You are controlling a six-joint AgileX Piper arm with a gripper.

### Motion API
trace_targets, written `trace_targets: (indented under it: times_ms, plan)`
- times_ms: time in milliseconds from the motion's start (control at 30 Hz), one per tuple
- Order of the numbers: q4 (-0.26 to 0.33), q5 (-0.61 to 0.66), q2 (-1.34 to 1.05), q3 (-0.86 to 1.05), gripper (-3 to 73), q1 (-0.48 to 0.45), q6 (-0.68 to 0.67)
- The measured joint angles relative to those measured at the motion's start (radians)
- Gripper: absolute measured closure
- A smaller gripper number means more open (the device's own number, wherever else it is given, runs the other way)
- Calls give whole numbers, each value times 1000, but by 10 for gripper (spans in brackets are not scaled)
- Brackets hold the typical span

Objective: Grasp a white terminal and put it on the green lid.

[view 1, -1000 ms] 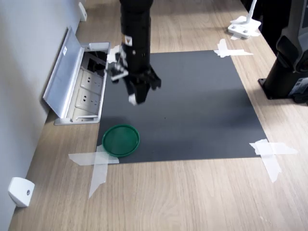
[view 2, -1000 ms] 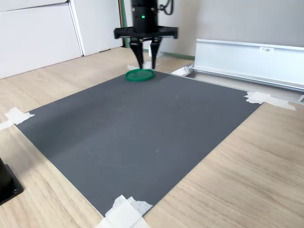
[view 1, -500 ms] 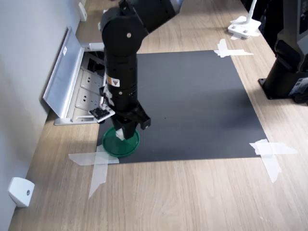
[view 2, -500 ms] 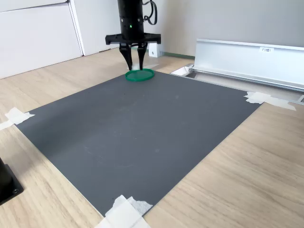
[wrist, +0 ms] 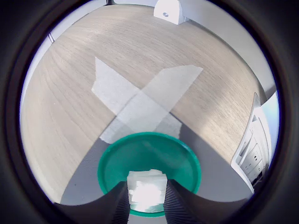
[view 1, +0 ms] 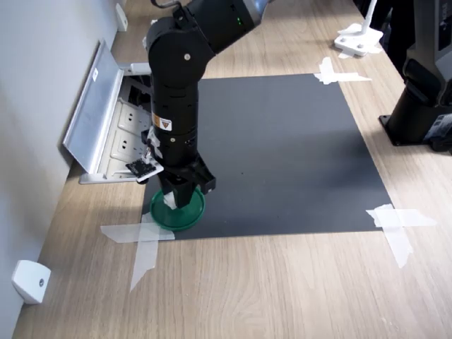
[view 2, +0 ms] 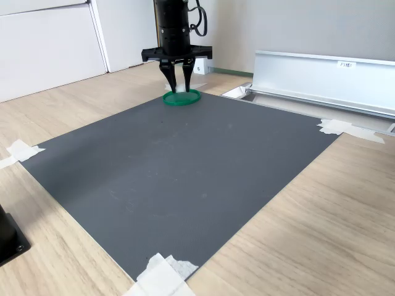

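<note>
The end effector (wrist: 147, 198) pinches the white terminal (wrist: 147, 190) between its two fingers, right down over the green lid (wrist: 140, 154), which sits directly beneath it. That little block looks light, stiff and slick; I'd guess gripping its flat sides is safest, since it could skitter once let go.

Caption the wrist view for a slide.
Gripper holds the white terminal over the green lid, crossed tape strips beyond.

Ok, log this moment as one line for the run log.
gripper: shut on white terminal | position: low over green lid | release: not yet
</note>
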Motion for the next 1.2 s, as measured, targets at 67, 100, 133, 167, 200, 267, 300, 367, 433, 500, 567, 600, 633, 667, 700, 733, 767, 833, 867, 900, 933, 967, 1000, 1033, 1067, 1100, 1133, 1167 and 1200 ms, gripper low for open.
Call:
trace_targets:
  times_ms: [67, 100, 133, 167, 200, 267, 300, 367, 433, 500, 567, 600, 633, 667, 700, 733, 767, 833, 867, 900, 933, 967, 1000, 1033, 1067, 1100, 1133, 1167, 1200]
  plan:
    - [5, 13, 0, 0, 387, 0, -18]
    - [6, 14, 0, 0, 362, 0, -22]
    - [4, 14, 0, 0, 336, 0, -23]
    - [1, 14, 0, 0, 301, 0, -26]
    - [-4, 13, 0, 0, 266, 0, -28]
    - [-13, 10, 0, 0, 208, 0, -25]
    - [-20, 10, 0, 0, 181, 0, -20]
    - [-37, 10, 0, 0, 145, 0, -6]
    - [-51, 11, -5, 0, 127, 0, 2]
    - [-56, 12, -26, 2, 123, -1, 7]
    - [-57, 12, -63, 6, 133, -1, 8]
    - [-57, 10, -90, 12, 148, -1, 8]
    - [-57, 7, -120, 21, 172, -1, 9]
    - [-57, 0, -154, 34, 206, -1, 12]
    - [-56, -7, -189, 48, 240, -2, 15]
    - [-53, -20, -226, 70, 288, -4, 22]
    - [-48, -33, -264, 95, 342, -10, 33]
    - [-38, -66, -335, 152, 459, -34, 57]
    - [-35, -85, -376, 186, 516, -52, 73]
    - [-32, -109, -418, 222, 572, -73, 91]
    - [-30, -131, -462, 259, 611, -96, 107]
    - [-27, -165, -497, 298, 647, -115, 133]
    - [-24, -204, -545, 336, 669, -137, 161]
    - [-24, -242, -593, 375, 683, -159, 190]
    - [-22, -278, -644, 414, 691, -179, 216]
    - [-20, -312, -695, 446, 694, -195, 236]
    - [-20, -344, -749, 486, 695, -214, 251]
    - [-19, -372, -804, 528, 698, -234, 262]
    - [-19, -392, -848, 562, 699, -254, 270]
